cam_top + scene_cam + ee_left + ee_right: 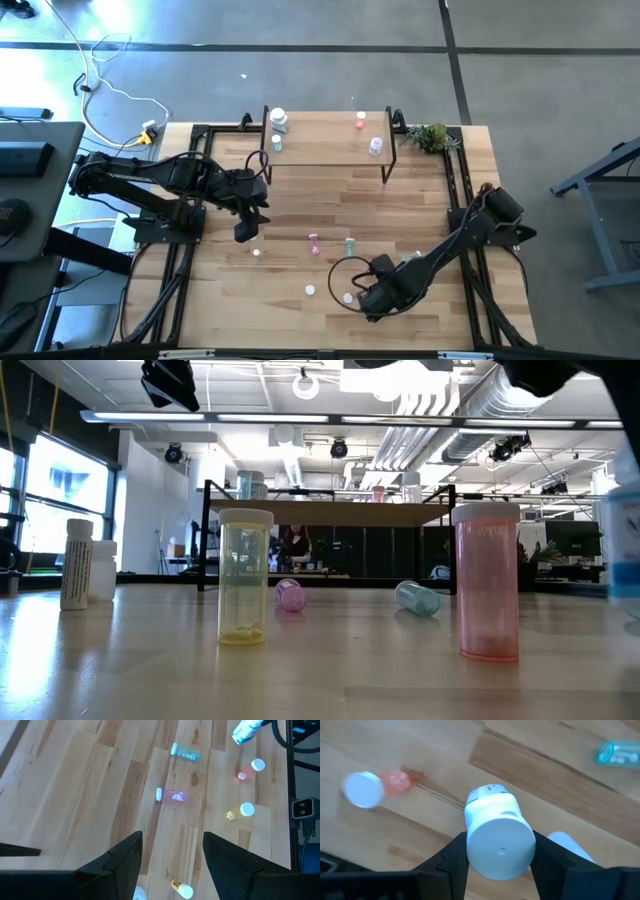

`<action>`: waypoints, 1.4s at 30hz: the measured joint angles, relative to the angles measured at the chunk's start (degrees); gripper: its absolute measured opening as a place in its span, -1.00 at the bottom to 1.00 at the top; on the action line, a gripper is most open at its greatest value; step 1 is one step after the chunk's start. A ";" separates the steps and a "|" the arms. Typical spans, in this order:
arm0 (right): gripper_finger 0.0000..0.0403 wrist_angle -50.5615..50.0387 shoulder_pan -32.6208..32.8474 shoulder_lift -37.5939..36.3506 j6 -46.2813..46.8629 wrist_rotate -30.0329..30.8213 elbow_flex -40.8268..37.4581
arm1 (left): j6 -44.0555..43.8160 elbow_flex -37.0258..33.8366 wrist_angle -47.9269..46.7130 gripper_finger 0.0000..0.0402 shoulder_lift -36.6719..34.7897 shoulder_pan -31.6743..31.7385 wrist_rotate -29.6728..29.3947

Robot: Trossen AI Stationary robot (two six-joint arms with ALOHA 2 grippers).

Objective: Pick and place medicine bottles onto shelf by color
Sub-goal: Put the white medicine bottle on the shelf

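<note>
High view: we list the right gripper (372,296) low over the near table, its catch hidden under the arm. The left gripper (247,228) hangs well apart from it. The shelf (330,152) is far beyond both and carries 4 bottles.
Low view: only the left gripper's fingers show. Here we see the yellow bottle (245,576) and the pink bottle (487,582) standing upright, and 2 more lying tipped beyond them.
Left wrist view: left fingers (122,862) apart on nothing. A tipped orange bottle (182,889) lies just beyond them.
Right wrist view: only here do we see both right fingers (451,859) pressed to the white bottle (499,839).
Risk: we judge the grip sits high, near the cap. The bottle could swing or slip in the carry, or clip the pink bottle (375,786) just beside it.
</note>
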 joint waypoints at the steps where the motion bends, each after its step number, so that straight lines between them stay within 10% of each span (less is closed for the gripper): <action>1: -0.23 0.04 -0.39 -0.61 -0.47 0.07 0.00 | 0.30 0.00 0.00 -0.02 0.00 0.20 -0.01; 18: -0.23 1.35 -14.54 -12.83 -24.39 5.04 0.00 | 0.43 0.00 0.11 -0.02 0.00 8.60 0.01; 42: -0.23 9.70 -54.33 -29.06 -76.41 4.45 0.00 | -1.73 0.01 0.25 -0.02 0.07 19.97 -0.02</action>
